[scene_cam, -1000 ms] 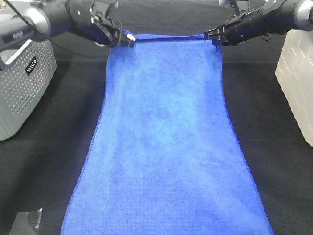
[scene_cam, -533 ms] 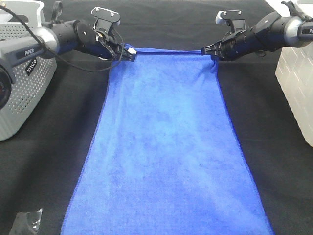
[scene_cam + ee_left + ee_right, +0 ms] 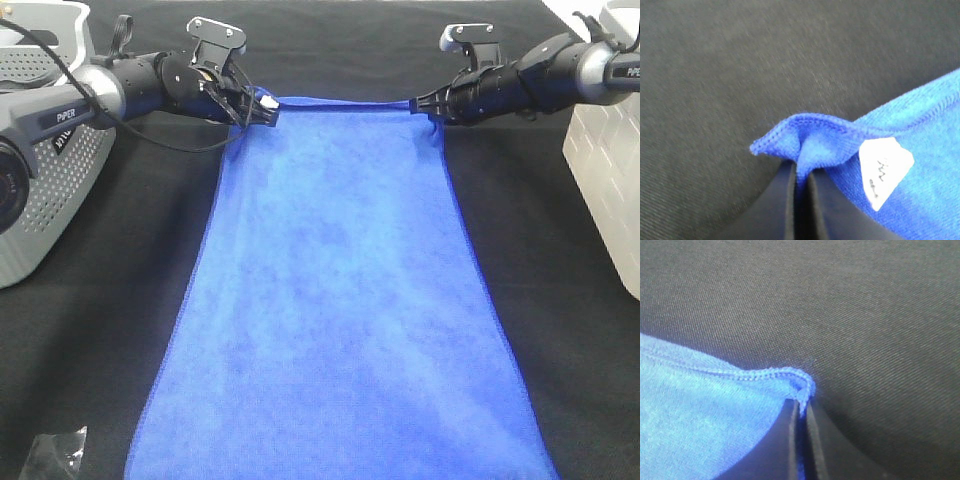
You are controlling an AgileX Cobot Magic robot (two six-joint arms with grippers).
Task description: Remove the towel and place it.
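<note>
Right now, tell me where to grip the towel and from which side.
Its two far corners, each from the outer side: the towel lies spread, and the hem there folds thin. The left end effector and right end effector pinch so.

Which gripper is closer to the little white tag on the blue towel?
Left. The left gripper pinches the towel corner bearing the tag; the right gripper pinches the opposite corner.

The bright blue towel [image 3: 335, 300] lies spread long and flat, its far corners pinched by the left end effector [image 3: 266, 108] and right end effector [image 3: 423, 102]; a white tag [image 3: 885, 171] sits beside the left.
</note>
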